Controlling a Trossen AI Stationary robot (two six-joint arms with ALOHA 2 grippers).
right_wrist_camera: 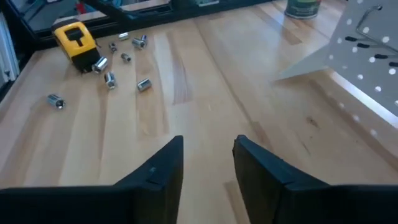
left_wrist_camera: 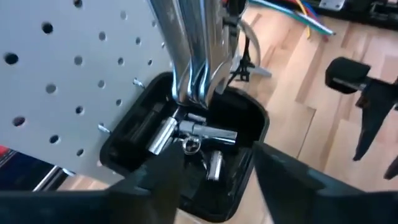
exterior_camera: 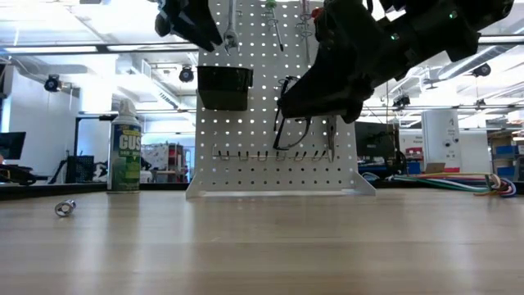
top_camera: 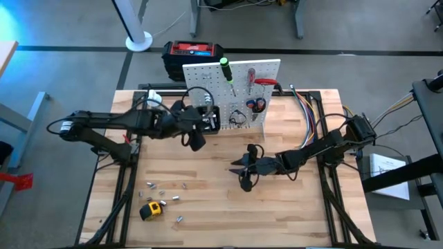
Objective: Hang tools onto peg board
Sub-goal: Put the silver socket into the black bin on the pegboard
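Observation:
The white peg board point(top_camera: 232, 90) stands upright at the table's far middle. A green screwdriver point(top_camera: 226, 69), a red screwdriver point(top_camera: 251, 76), red pliers point(top_camera: 258, 104), black glasses point(exterior_camera: 291, 115) and silver wrenches point(left_wrist_camera: 186, 50) hang on it. Its black bin point(left_wrist_camera: 130, 140) holds several silver sockets point(left_wrist_camera: 193, 134). My left gripper point(left_wrist_camera: 217, 158) hovers open just above and in front of the bin, holding nothing. My right gripper point(right_wrist_camera: 208, 142) stands open over the bare table's middle point(top_camera: 243, 173). A yellow tape measure point(top_camera: 151, 209) lies on the table at the near left.
Several loose sockets point(right_wrist_camera: 112, 68) lie scattered by the tape measure. A green-labelled bottle point(exterior_camera: 125, 156) stands left of the board. A red-and-black box point(top_camera: 194, 52) sits behind the board. Coloured cables point(top_camera: 308, 114) run along the far right. The near middle of the table is bare wood.

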